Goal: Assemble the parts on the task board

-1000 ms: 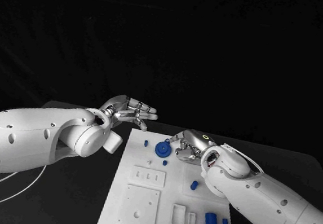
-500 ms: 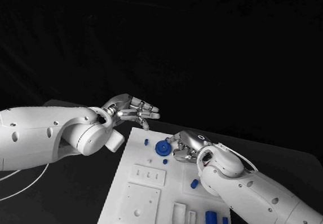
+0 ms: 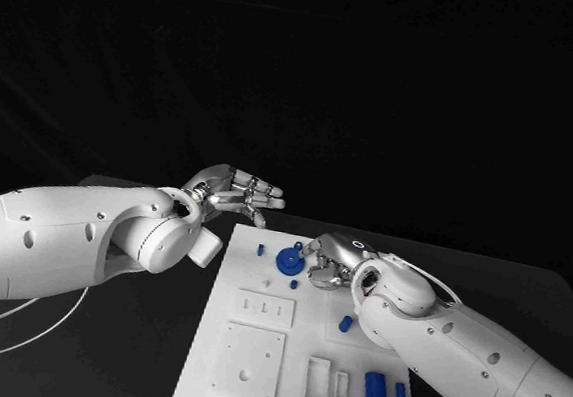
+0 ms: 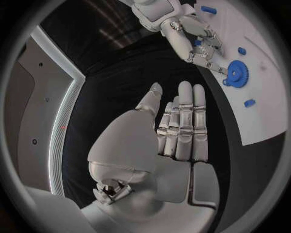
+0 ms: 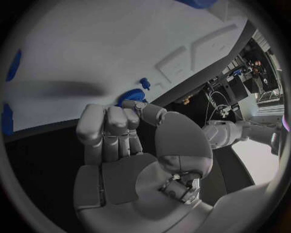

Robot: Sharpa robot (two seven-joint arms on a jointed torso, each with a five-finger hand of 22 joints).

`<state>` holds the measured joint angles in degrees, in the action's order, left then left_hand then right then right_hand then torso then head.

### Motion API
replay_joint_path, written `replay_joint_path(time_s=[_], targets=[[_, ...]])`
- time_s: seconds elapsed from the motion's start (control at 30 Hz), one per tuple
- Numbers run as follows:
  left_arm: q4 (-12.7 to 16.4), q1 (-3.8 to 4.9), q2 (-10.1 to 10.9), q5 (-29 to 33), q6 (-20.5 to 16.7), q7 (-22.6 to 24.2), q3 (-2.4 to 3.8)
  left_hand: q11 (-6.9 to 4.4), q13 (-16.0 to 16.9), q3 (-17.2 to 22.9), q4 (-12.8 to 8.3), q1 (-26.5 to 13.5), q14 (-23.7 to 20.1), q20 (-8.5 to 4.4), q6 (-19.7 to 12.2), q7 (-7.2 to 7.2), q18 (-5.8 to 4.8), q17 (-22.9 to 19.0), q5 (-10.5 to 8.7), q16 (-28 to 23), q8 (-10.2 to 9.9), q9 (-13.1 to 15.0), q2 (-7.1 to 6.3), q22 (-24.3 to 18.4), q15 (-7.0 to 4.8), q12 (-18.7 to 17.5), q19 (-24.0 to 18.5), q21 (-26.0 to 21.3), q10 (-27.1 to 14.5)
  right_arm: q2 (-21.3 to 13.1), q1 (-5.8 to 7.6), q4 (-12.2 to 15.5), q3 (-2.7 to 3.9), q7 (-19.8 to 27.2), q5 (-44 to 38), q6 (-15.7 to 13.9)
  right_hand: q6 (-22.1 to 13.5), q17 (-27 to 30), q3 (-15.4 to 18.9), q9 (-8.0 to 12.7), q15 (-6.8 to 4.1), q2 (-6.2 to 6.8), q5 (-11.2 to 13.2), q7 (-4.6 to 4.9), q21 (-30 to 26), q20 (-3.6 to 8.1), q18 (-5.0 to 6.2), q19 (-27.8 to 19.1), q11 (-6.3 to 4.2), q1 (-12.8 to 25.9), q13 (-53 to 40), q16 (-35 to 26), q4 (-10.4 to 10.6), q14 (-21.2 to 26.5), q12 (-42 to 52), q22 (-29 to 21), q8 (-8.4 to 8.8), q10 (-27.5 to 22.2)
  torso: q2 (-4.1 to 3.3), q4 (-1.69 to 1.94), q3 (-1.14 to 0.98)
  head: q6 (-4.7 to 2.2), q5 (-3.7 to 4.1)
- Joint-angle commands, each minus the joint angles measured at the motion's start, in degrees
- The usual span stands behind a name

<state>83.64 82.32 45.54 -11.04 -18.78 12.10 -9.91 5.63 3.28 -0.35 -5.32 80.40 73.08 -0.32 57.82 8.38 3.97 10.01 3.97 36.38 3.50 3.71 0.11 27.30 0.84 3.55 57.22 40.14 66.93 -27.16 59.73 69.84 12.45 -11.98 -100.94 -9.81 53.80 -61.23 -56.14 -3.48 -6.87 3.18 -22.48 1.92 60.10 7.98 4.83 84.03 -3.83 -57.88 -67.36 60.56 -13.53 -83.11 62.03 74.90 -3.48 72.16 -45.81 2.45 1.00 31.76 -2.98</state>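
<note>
I curl my right hand (image 3: 332,263) onto the blue gear (image 3: 290,261) to seat it on the task board (image 3: 246,395), while my left hand (image 3: 237,192) hovers flat and empty.

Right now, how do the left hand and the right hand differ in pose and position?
The left hand is off the task board, beyond its far left corner, fingers straight and together, holding nothing. The right hand is over the board's far end, fingers curled at the blue gear. Whether it grips the gear is unclear. Both are silver, on white arms.
</note>
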Motion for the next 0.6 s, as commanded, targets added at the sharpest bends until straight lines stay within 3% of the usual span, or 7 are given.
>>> replay_joint_path(time_s=[0.03,0.37,0.5,0.6], targets=[[0.1,0.08,0.0,-0.1,0.8,0.4,0.04,-0.02,0.1,0.2,-0.2,-0.1,-0.3,0.15,-0.2,-0.12,0.61,-0.1,0.29,-0.2,0.1,0.0,-0.09,-0.1,-0.06,-0.1,-0.3,-0.1,-0.4,-0.4,-0.16,0.5,-0.06,-0.4,-0.6,1.8,0.5,0.1,-0.3,0.0,-0.19,0.03,-0.3,0.23,0.2,0.14,-0.80,0.0,-0.02,0.4,0.1,0.1,-0.1,0.2,0.0,7.0,0.03,-0.1,-0.01,0.07,0.02,0.06,0.01],[0.1,0.08,0.2,-0.1,0.7,0.4,0.03,0.02,0.1,0.4,-0.3,-0.3,-0.4,0.17,-0.3,-0.11,0.61,-0.1,0.30,-0.2,0.1,0.0,-0.05,0.0,-0.04,-0.1,-0.4,0.0,-0.5,-1.8,-0.51,1.9,-0.08,-1.3,-0.9,-0.9,1.0,0.3,-0.4,0.0,-0.09,0.19,-0.5,0.59,0.2,0.02,-0.69,0.0,0.12,0.3,0.3,0.0,-0.2,0.2,0.0,7.0,0.02,-0.1,-0.03,0.05,-0.03,0.19,-0.24],[0.0,0.08,0.3,-0.1,0.7,0.4,0.03,0.02,0.1,0.4,-0.3,-0.3,-0.4,0.17,-0.3,-0.11,0.61,-0.1,0.30,-0.2,0.1,0.0,-0.05,0.0,-0.04,-0.1,-0.4,0.0,-0.5,-2.6,-0.62,2.5,-0.04,-1.4,-0.9,-4.6,1.0,0.3,-0.5,0.0,-0.09,0.30,-0.5,0.58,0.2,0.00,-0.67,0.0,0.11,0.3,0.3,0.0,-0.2,0.2,0.1,7.0,0.02,0.0,-0.01,0.00,-0.03,0.05,-0.24],[0.0,0.07,0.4,-0.1,0.7,0.5,0.03,0.02,0.1,0.4,-0.3,-0.3,-0.4,0.17,-0.3,-0.11,0.61,-0.1,0.30,-0.2,0.1,0.0,-0.05,0.0,-0.04,-0.1,-0.4,0.0,-0.5,-4.0,-0.67,3.5,0.24,-1.2,-0.2,-9.5,1.2,0.4,-0.1,0.0,-0.08,1.04,-0.5,0.73,0.4,-0.02,-0.66,0.1,0.15,-0.5,0.5,0.0,0.0,0.2,-0.1,7.0,0.03,0.1,0.03,-0.12,-0.06,-0.09,-0.16]])
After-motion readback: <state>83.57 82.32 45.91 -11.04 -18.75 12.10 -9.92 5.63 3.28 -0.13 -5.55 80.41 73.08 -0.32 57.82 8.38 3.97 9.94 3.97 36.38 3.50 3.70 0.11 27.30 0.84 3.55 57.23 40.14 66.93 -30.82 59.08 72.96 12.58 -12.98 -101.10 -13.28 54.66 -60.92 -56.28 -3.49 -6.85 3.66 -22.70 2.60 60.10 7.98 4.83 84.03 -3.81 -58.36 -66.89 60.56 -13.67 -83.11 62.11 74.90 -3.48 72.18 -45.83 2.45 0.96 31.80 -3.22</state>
